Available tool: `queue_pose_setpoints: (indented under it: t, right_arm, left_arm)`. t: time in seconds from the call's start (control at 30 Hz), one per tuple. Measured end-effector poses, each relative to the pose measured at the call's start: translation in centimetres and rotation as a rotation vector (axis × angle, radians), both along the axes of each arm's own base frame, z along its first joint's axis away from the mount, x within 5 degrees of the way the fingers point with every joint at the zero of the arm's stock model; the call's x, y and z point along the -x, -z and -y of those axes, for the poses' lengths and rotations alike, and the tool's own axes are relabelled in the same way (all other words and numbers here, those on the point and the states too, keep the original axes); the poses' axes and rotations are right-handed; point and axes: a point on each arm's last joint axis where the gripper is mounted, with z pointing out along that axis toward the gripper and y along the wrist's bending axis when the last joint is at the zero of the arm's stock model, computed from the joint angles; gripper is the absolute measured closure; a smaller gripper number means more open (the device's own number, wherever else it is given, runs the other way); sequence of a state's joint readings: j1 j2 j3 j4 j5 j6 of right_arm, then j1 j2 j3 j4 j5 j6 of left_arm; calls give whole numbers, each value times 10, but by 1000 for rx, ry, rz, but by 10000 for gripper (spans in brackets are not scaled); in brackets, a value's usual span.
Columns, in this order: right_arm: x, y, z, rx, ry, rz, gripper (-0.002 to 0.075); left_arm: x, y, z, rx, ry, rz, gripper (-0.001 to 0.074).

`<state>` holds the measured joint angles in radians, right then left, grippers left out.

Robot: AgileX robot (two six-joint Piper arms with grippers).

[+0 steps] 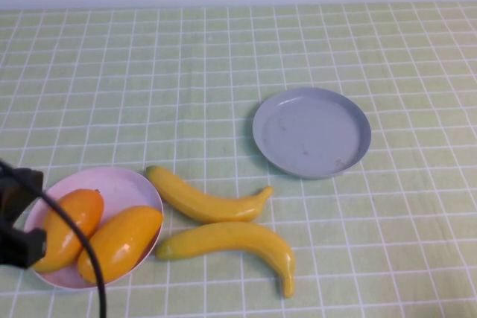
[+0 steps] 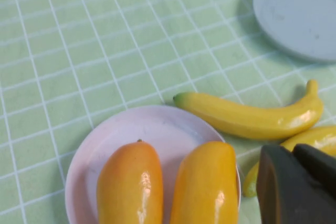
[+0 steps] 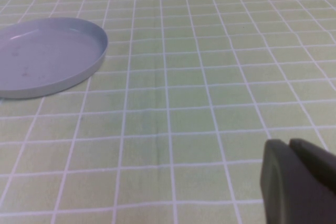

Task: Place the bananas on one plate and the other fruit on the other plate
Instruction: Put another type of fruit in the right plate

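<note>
green checked cloth (image 1: 223, 57) | left tool (image 2: 294, 187) shut | right tool (image 3: 296, 182) shut

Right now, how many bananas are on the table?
2. One banana lies on the cloth just beside the pink plate; the other banana lies nearer the robot, almost touching it. Neither is on the grey-blue plate.

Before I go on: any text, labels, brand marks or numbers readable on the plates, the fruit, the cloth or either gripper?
None: no text, label or number shows in any view.
Grey-blue plate: plain.
Pink plate: plain.
Two mangoes and two bananas: no stickers.
Checked cloth: white grid lines only.
Left gripper, shut beside the pink plate: unmarked.
Right gripper, shut over bare cloth: unmarked.
</note>
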<state>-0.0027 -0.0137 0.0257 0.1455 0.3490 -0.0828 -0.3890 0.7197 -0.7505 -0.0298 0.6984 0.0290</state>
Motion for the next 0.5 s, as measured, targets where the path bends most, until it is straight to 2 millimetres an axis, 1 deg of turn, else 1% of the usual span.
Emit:
queue_pose_setpoints:
  t: [0.1, 0.17, 0.27, 0.37, 0.43, 0.5]
  right_arm:
    - [0, 0, 0, 0, 0, 0, 742]
    - [0, 0, 0, 0, 0, 0, 742]
    - [0, 0, 0, 0, 0, 0, 741]
    - [0, 0, 0, 0, 0, 0, 741]
    - [0, 0, 0, 0, 0, 0, 741]
    - [0, 0, 0, 0, 0, 0, 742]
  left_arm:
    - [18, 9, -7, 19, -2, 48, 731]
    - [23, 16, -10, 13, -3, 55, 731]
    - [26, 23, -12, 3, -5, 37, 731]
    - [26, 26, -12, 21, -17, 18, 732]
    - [25, 26, -11, 42, -21, 41, 731]
    - [23, 26, -10, 67, -22, 100, 731]
